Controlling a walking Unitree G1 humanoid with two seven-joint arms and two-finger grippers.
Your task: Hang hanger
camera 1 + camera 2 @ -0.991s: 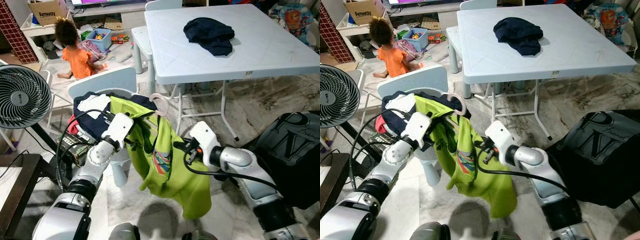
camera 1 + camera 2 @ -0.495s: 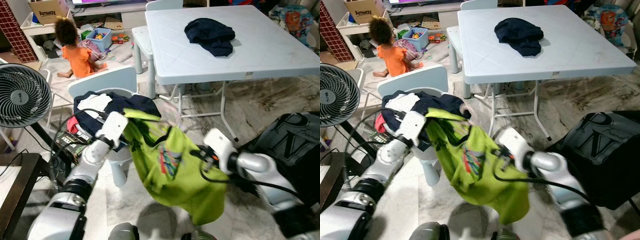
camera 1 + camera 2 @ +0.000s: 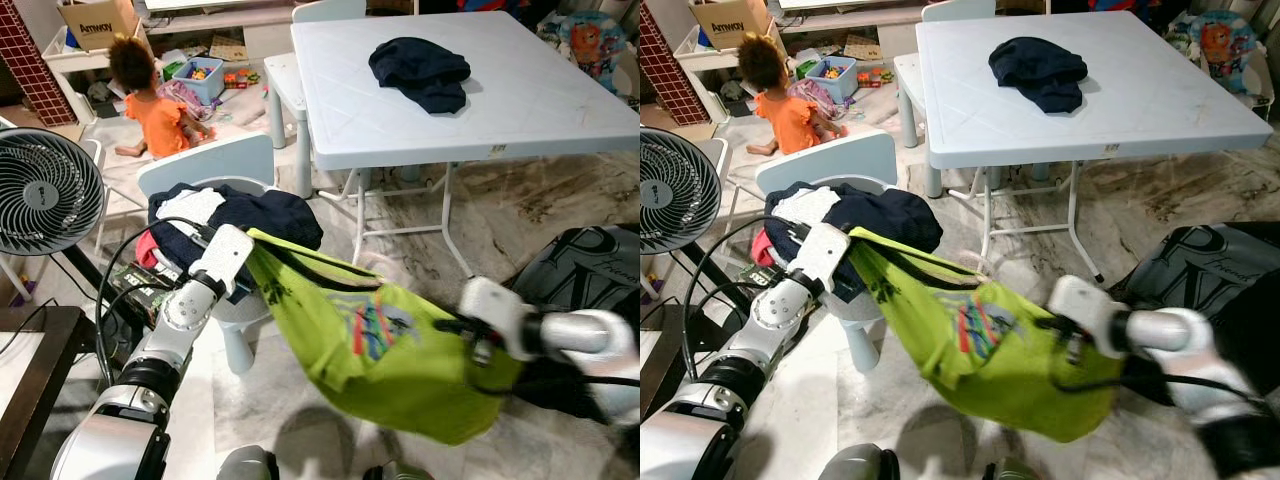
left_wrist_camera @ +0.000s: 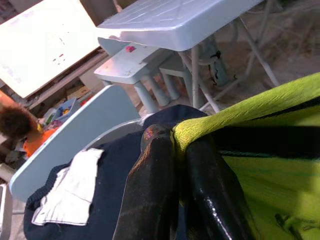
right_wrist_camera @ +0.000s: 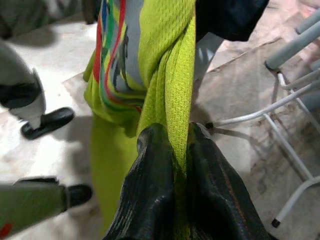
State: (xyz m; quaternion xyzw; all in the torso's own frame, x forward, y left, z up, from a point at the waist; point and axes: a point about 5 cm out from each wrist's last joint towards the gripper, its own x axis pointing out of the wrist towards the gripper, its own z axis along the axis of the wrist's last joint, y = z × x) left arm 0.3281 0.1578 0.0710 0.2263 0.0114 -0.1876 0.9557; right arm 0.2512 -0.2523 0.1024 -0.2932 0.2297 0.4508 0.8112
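Note:
A lime-green shirt point(image 3: 380, 340) with a coloured print is stretched almost level between my two grippers. My left gripper point(image 3: 248, 258) is shut on one edge of it, just in front of a pile of dark blue and white clothes point(image 3: 250, 210); the left wrist view shows the fingers point(image 4: 150, 165) pinching the green hem. My right gripper point(image 3: 472, 340) is shut on the opposite edge, low and to the right; its fingers point(image 5: 152, 165) clamp a bunched fold. A pale curved piece, perhaps the hanger's hook point(image 3: 977, 263), peeks above the shirt; the hanger itself is hidden.
A white table point(image 3: 520, 110) with a dark garment point(image 3: 420, 70) stands ahead. A small white chair point(image 3: 205, 160) holds the clothes pile. A fan point(image 3: 45, 195) stands at left, a black bag point(image 3: 590, 265) at right. A person point(image 3: 155, 110) sits on the floor beyond.
My right gripper has swung far to the right and pulled the shirt from hanging down to spread out flat. The pink hook still peeks above the shirt.

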